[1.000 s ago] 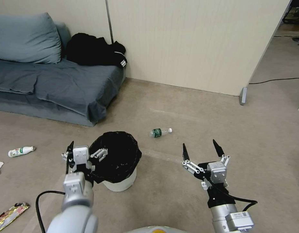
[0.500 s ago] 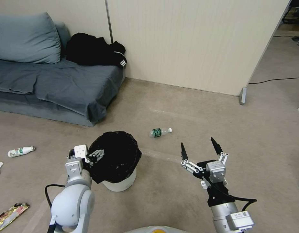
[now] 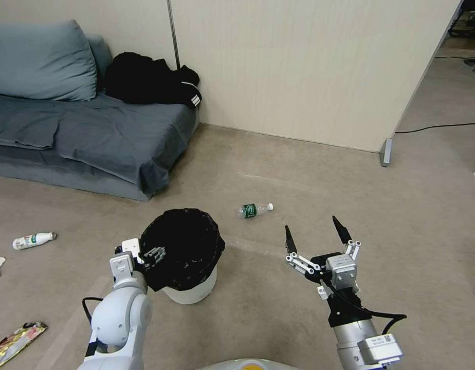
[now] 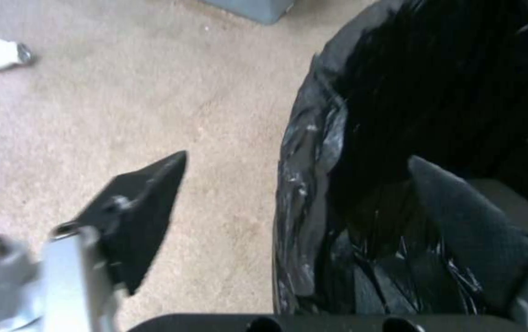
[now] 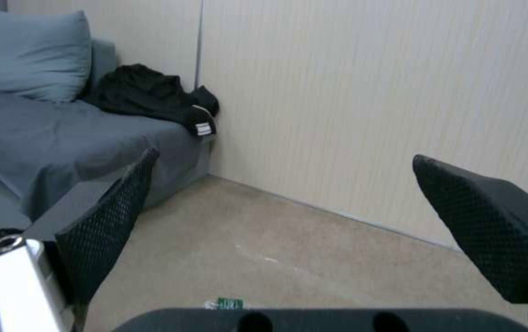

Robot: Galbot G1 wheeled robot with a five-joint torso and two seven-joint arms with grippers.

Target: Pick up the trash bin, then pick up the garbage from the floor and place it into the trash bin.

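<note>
left gripper (image 4: pixel 295 184) astride trash bin (image 3: pixel 188 267) rim

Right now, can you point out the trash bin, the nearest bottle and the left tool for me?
trash bin (image 3: pixel 194 294): head view, bare white wall below the bag.
bottle (image 3: pixel 254 209): head view, green label at its middle.
left tool (image 4: pixel 301 184): left wrist view, midway between fingertips, straddling the bin's bagged rim.

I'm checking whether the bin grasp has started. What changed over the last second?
The left tool tipped downward at the trash bin, lowering to straddle its bag-lined rim, one finger inside and one outside, still open. The right tool drifted slightly left, open in the air. The bin, the bottle and the other litter stayed put.
</note>
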